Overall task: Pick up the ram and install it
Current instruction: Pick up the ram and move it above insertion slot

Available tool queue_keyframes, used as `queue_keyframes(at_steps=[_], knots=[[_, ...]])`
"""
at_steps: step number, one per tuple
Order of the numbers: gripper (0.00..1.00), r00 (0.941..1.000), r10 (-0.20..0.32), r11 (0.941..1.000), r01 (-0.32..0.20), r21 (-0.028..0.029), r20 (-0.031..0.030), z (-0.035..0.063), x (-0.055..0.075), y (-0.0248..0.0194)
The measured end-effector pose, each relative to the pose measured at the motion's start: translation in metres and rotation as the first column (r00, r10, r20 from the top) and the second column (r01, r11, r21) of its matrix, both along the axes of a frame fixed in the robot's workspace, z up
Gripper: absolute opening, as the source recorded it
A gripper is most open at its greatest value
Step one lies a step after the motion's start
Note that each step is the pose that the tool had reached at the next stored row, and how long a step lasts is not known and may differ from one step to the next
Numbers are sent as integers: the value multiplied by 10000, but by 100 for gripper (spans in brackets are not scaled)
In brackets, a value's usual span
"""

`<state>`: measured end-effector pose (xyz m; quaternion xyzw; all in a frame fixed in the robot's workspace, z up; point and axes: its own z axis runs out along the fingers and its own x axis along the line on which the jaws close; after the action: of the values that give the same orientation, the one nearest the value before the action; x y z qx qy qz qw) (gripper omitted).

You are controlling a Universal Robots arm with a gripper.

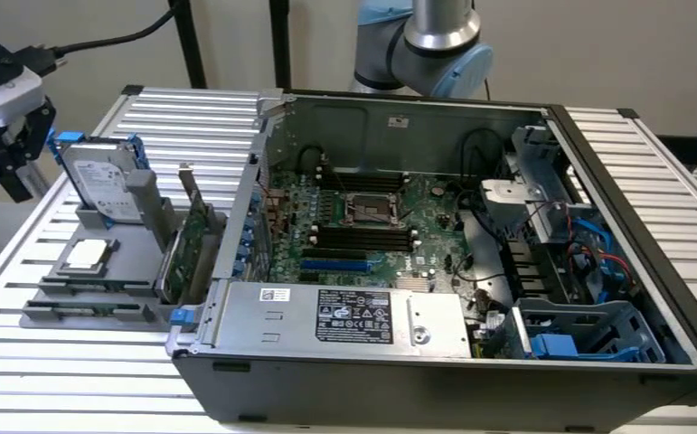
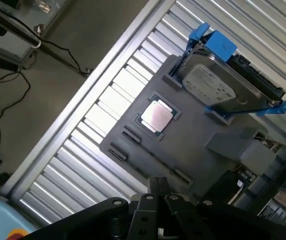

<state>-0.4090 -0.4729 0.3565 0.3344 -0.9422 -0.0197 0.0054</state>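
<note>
While the arm is standing off to the exterior view's left of the open computer case [image 1: 445, 380], we are finding the gripper [image 2: 156, 186] hanging above the slatted table [image 1: 70, 380], touching nothing on it. In the wrist view its fingertips are showing drawn together, with nothing gripped between them.

We are reading the ram [image 2: 158, 162] as the thin dark strip standing edge-on in the long groove of the grey holder tray [image 2: 192, 125]. Its chips are not showing from this angle, so we are recording that identification as tentative. The strip is lying below the gripper and apart from it, and the fingertips are appearing just beside its line in the wrist view.

On the same tray we are noting the processor [image 2: 156, 116] sitting flat in its recess beside the groove. The hard drive with blue rails [image 2: 217, 82] is standing on edge beyond it. The green expansion card [image 1: 192, 244] is standing upright at the tray's edge nearest the case. Inside the case, the black memory slots [image 1: 361, 240] on the motherboard [image 1: 433, 203] are looking unfilled.
</note>
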Motion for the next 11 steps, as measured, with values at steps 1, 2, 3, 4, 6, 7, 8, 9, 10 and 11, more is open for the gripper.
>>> queue_keyframes(at_steps=[1, 2, 3, 4, 6, 7, 8, 9, 10, 11], knots=[[0, 9998, 180, 9998, -180, -7, -4, -3, 0, 0], [0, 9994, 360, 9994, -360, -14, -6, -7, 1, 0], [0, 9985, 540, 9985, -540, -20, -8, -10, 0, 0], [0, 9974, 724, 9974, -724, -26, -10, -14, 0, 0], [0, 9941, 1083, 9941, -1083, -35, -11, -22, 1, 0], [0, 9919, 1266, 9919, -1266, -39, -11, -28, 0, 0], [0, 9895, 1445, 9895, -1445, -43, -10, -33, 0, 0], [0, 9868, 1622, 9868, -1622, -47, -11, -37, 0, 0], [0, 9837, 1800, 9836, -1800, -52, -13, -41, 0, 0], [0, 9802, 1980, 9802, -1980, -56, -13, -46, 0, 0]])
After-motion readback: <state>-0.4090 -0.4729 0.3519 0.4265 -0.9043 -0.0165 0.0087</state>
